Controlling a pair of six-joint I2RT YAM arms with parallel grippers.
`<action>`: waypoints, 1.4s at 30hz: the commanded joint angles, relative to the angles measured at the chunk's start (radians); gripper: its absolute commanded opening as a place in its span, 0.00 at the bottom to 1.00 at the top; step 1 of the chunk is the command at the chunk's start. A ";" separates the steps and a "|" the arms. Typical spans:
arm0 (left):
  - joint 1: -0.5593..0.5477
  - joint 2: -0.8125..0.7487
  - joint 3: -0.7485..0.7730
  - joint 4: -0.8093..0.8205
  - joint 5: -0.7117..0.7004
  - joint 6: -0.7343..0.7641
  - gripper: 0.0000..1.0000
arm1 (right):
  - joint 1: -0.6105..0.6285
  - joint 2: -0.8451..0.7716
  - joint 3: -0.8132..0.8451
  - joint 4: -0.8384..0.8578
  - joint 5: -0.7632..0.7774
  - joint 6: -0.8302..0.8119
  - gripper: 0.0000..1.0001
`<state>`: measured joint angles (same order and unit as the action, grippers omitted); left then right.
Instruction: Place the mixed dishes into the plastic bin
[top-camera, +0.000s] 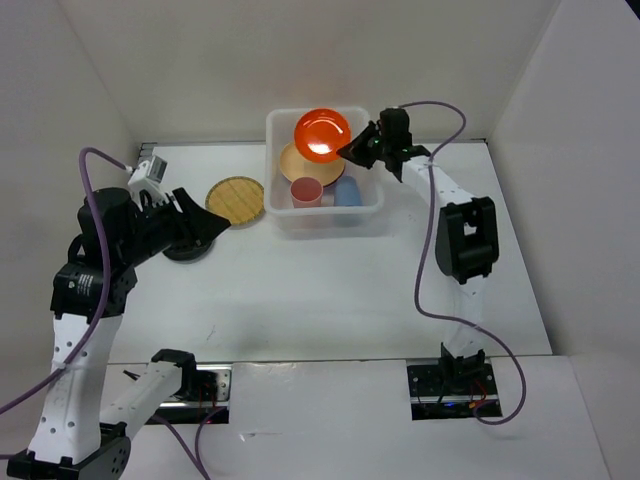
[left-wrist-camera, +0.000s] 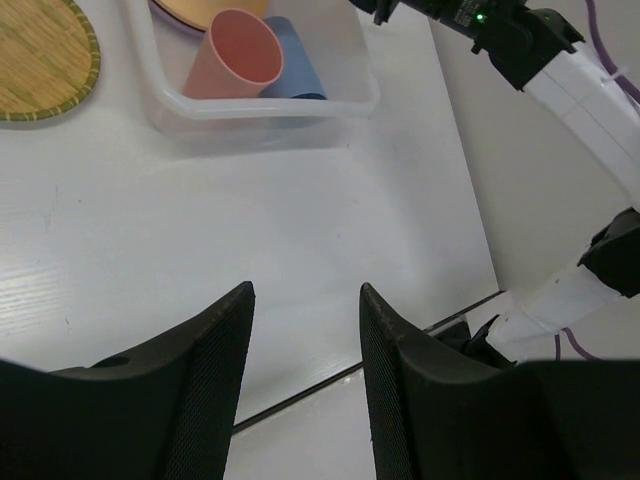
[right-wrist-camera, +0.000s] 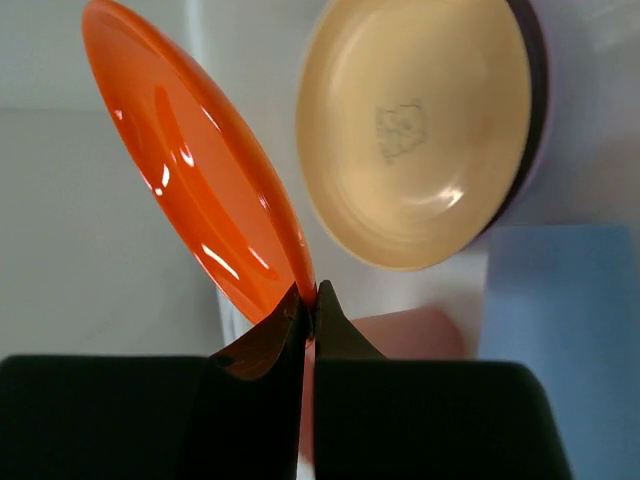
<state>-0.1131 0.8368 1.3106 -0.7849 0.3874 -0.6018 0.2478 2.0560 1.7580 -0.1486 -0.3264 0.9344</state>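
The translucent white plastic bin (top-camera: 372, 205) stands at the back middle of the table. In it lie a plain tan plate (top-camera: 292, 163) on a lavender plate (right-wrist-camera: 530, 150), a pink-red cup (top-camera: 306, 191) and a blue cup (top-camera: 347, 190). My right gripper (top-camera: 352, 150) is shut on the rim of the orange plate (top-camera: 321, 134) and holds it tilted above the bin. The tan woven-pattern plate (top-camera: 236, 200) lies on the table left of the bin. My left gripper (top-camera: 215, 228) is open and empty, just left of that plate. The lime green plate is out of view.
White walls enclose the table at the back and both sides. The right arm (left-wrist-camera: 560, 70) reaches over the bin's right side. A black round object (top-camera: 187, 250) sits under the left arm. The table top lies beneath my left fingers.
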 joint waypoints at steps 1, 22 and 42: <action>-0.002 0.007 -0.016 0.038 -0.024 0.022 0.54 | 0.011 0.103 0.113 -0.046 0.046 -0.048 0.00; 0.030 0.128 -0.415 0.306 -0.118 -0.093 0.65 | 0.152 0.723 1.270 -0.714 0.291 -0.233 0.60; 0.351 -0.004 -0.777 0.558 -0.292 -0.510 0.66 | 0.153 0.267 1.379 -0.849 0.165 -0.333 0.99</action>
<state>0.2104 0.8314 0.5491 -0.2764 0.1349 -1.0561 0.4004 2.4088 3.0974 -0.9543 -0.0841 0.6285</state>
